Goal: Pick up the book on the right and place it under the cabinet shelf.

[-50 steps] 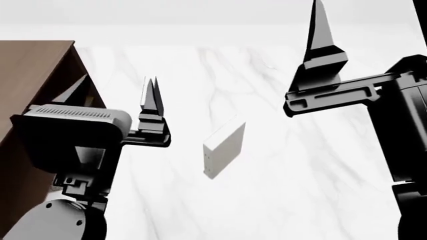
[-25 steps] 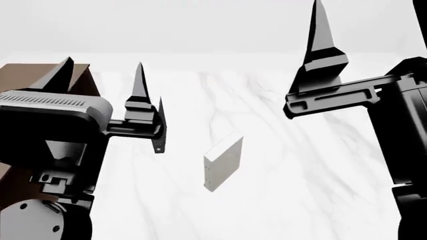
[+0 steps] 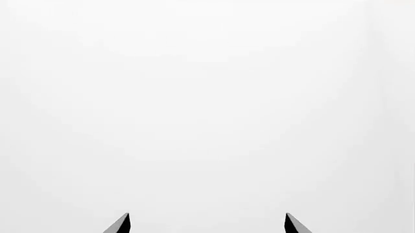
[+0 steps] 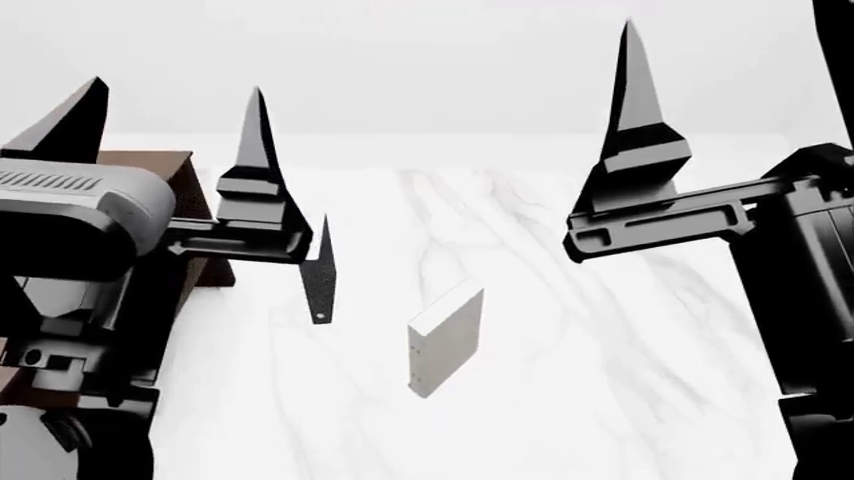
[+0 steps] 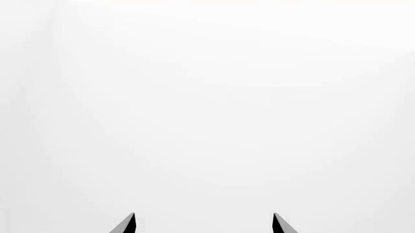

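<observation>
The slim pale book stood on veined marble; both grippers' fingers were spread, the left having risen, hiding more brown cabinet

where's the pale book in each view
Head view: the book stands on the marble table, low centre, between both arms.
Left wrist view: not in it.
Right wrist view: not in it.
Shared landmark: only each tool's own fingertips, also seen from the head.
</observation>
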